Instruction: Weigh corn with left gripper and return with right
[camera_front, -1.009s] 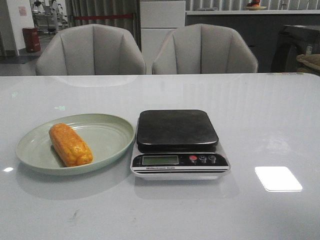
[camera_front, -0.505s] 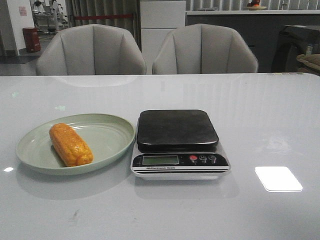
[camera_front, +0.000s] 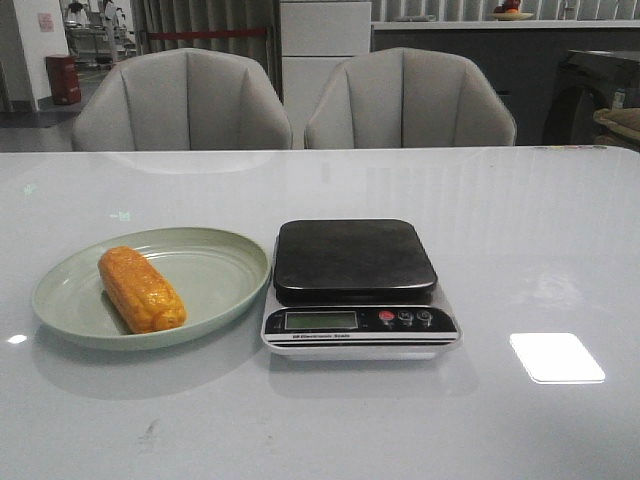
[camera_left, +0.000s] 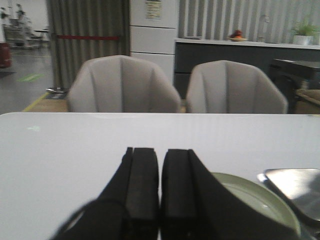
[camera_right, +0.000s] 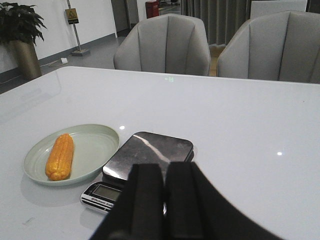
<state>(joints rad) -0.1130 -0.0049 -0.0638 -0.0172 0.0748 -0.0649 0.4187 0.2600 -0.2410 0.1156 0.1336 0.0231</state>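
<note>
The orange-yellow corn (camera_front: 141, 290) lies on the left half of a pale green plate (camera_front: 215, 270), left of a kitchen scale (camera_front: 354, 262) with a dark, bare platform. The corn (camera_right: 60, 156), plate (camera_right: 97, 145) and scale (camera_right: 150, 152) also show in the right wrist view. No gripper appears in the front view. My left gripper (camera_left: 160, 152) is shut and empty, held above the table short of the plate rim (camera_left: 250, 192). My right gripper (camera_right: 164, 167) is shut and empty, on the near side of the scale.
The scale's display and buttons (camera_front: 405, 318) face the front edge. Two grey chairs (camera_front: 180, 100) (camera_front: 410, 98) stand behind the white table's far edge. A bright light patch (camera_front: 556, 357) lies on the table at the right.
</note>
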